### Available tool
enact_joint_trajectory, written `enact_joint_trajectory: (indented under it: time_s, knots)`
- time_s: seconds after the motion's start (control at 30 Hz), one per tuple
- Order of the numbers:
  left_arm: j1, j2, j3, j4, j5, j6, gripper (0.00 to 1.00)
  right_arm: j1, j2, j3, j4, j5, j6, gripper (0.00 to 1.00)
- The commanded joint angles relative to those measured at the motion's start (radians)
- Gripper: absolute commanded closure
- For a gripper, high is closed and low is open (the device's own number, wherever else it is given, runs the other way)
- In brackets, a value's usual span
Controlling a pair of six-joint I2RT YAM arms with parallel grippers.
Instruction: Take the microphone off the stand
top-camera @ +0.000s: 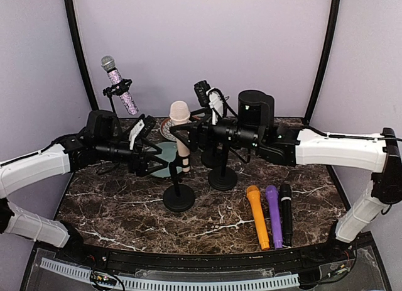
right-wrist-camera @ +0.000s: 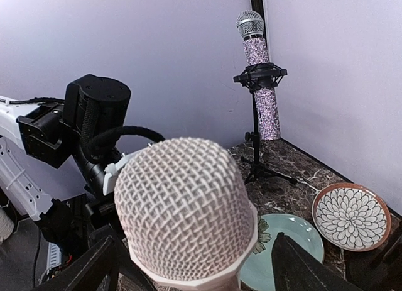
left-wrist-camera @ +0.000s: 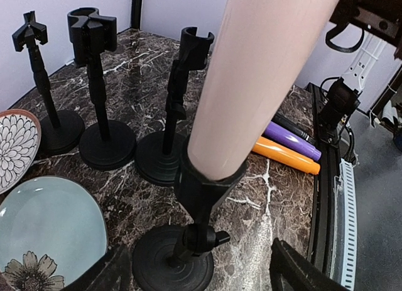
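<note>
Marble table (top-camera: 125,210), lilac walls (top-camera: 207,39) — pink microphone (top-camera: 179,113)

Marble table (top-camera: 125,210): stands (top-camera: 179,197) (perhaps five), plates (left-wrist-camera: 50,223), microphones (top-camera: 274,217)

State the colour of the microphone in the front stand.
The microphone is pale pink, clearest from the left wrist.
</note>
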Motion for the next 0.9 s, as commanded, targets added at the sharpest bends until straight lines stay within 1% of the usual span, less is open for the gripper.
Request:
enact_joint_trajectory:
  time_s: [0.0, 0.1, 0.2, 0.43, 0.5, 0.57, 0.6, 0.67, 0.7, 0.77, 0.87]
  knots:
    - [-0.002, 0.027, 0.018, 0.002, 0.049, 0.057, 0.22, -0.003, 0.033, 0.070, 0.016, 0.011, -0.023, 0.15]
    - [-0.017, 0.031, 0.016, 0.010, 0.028, 0.063, 0.21, -0.002, 0.056, 0.106, 0.002, 0.022, -0.037, 0.16]
    - [-0.046, 0.043, 0.016, 0.015, -0.010, 0.071, 0.21, -0.002, 0.076, 0.133, -0.006, 0.027, -0.049, 0.20]
    - [-0.124, 0.109, 0.049, -0.019, -0.148, 0.110, 0.22, -0.002, 0.084, 0.148, -0.006, 0.032, -0.055, 0.35]
    - [-0.127, 0.125, 0.052, -0.010, -0.194, 0.101, 0.23, -0.002, 0.083, 0.146, -0.005, 0.033, -0.055, 0.38]
    - [-0.128, 0.127, 0.051, 0.008, -0.206, 0.088, 0.23, -0.002, 0.080, 0.139, 0.002, 0.032, -0.055, 0.44]
    - [-0.128, 0.127, 0.050, 0.022, -0.207, 0.085, 0.24, -0.001, 0.078, 0.135, 0.007, 0.032, -0.055, 0.47]
    - [-0.128, 0.127, 0.046, 0.044, -0.203, 0.075, 0.30, 0.000, 0.075, 0.128, 0.015, 0.036, -0.055, 0.52]
    - [-0.129, 0.129, 0.043, 0.053, -0.197, 0.072, 0.37, -0.001, 0.073, 0.126, 0.016, 0.035, -0.057, 0.54]
    - [-0.129, 0.137, 0.043, 0.059, -0.195, 0.070, 0.43, 0.000, 0.070, 0.121, 0.022, 0.036, -0.059, 0.57]
    - [-0.128, 0.143, 0.040, 0.066, -0.195, 0.064, 0.46, 0.000, 0.068, 0.121, 0.023, 0.036, -0.061, 0.60]
